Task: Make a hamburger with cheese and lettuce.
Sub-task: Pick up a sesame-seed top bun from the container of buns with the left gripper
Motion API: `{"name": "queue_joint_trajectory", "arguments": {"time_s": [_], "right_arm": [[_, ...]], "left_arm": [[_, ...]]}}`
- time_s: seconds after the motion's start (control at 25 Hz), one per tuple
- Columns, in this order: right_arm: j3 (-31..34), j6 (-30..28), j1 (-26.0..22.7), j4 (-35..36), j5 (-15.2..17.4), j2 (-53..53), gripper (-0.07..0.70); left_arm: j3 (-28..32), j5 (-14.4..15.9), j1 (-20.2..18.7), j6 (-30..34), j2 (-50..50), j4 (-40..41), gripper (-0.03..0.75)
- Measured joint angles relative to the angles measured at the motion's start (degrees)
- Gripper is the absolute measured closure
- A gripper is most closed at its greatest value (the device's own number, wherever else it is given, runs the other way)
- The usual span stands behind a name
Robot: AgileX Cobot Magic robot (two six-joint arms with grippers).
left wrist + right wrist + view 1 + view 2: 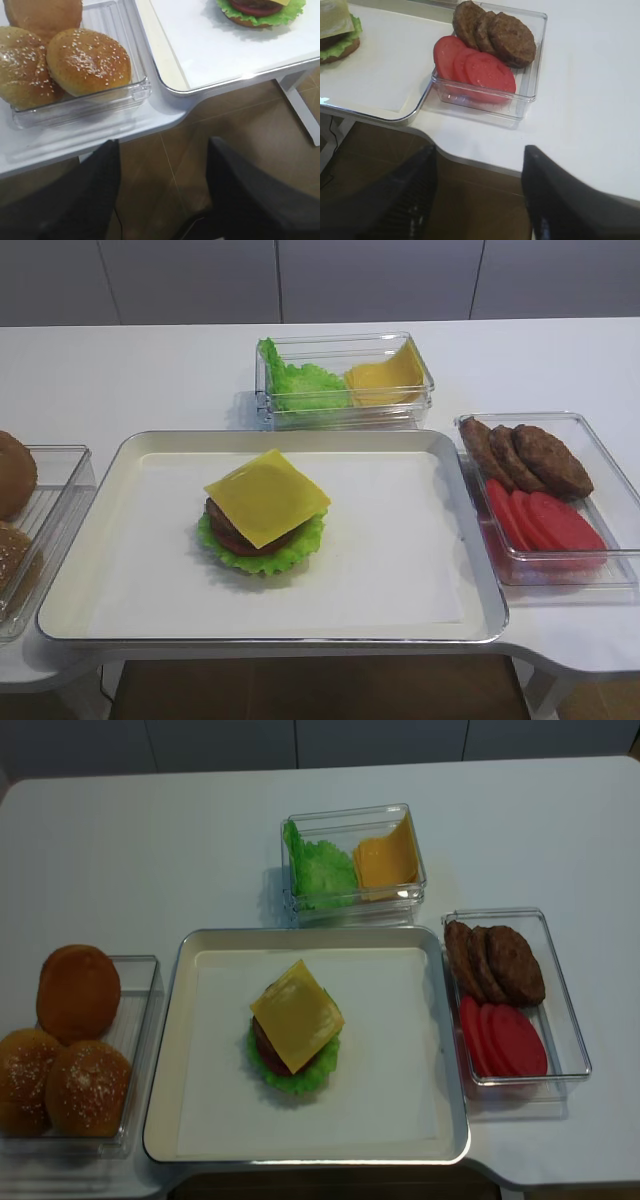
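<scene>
No readable writing on hamburger (263, 519)

The cheese (267, 496) looks smooth and faintly glossy over the ruffled lettuce (262, 550). Under them, the tray (470, 540) has a shiny metal rim and a matt white paper liner (400, 560). Beside the tray, the bins (600, 570) are clear glossy plastic.

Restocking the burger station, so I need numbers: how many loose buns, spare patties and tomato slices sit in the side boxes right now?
Loose buns in the left box: 3
Spare patties in the right box: 3
Tomato slices in the right box: 3
Total: 9
</scene>
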Motion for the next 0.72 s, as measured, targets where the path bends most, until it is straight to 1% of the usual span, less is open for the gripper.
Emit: {"name": "queue_joint_trajectory", "arguments": {"time_s": [0.16, 0.32, 0.48, 0.72], "right_arm": [[0.0, 0.0, 0.0, 0.0, 0.0, 0.0, 0.206], [0.0, 0.0, 0.0, 0.0, 0.0, 0.0, 0.206], [0.0, 0.0, 0.0, 0.0, 0.0, 0.0, 0.207], [0.0, 0.0, 0.0, 0.0, 0.0, 0.0, 0.206]], "left_arm": [[-2.8, 0.2, 0.0, -1.6, 4.7, 1.3, 0.307], [-7.3, 2.2, 0.0, -4.8, 10.5, 5.0, 0.307], [-12.2, 2.4, 0.0, -7.4, 17.8, 6.6, 0.307], [-18.0, 2.4, 0.0, -8.7, 29.0, 7.3, 0.307]]}}
